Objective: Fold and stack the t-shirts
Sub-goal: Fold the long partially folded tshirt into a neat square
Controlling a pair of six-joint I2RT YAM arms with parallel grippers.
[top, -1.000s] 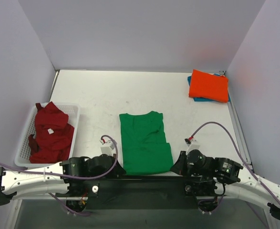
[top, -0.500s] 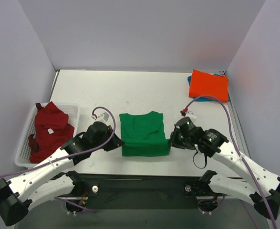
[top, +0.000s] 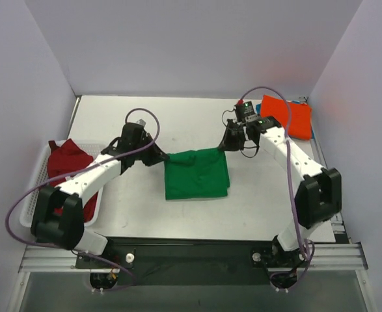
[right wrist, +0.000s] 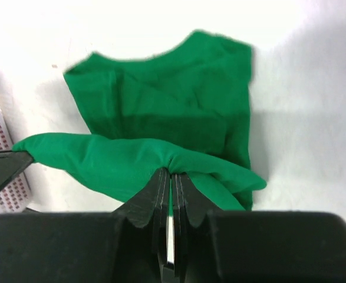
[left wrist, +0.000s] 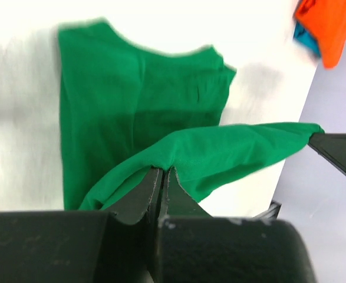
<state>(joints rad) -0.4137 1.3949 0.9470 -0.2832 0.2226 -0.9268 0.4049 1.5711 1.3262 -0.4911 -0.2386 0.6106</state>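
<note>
left gripper (top: 160, 158): jaws clenched on green t-shirt (top: 197, 179) hem | right gripper (top: 225, 147): jaws clenched on same hem | hem raised between them, rest flat on desk (top: 177, 123)

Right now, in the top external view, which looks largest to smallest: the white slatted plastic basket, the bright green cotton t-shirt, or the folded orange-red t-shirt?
1. White slatted plastic basket, though partly covered.
2. Bright green cotton t-shirt, one edge held up.
3. Folded orange-red t-shirt, clearly smallest.
</note>
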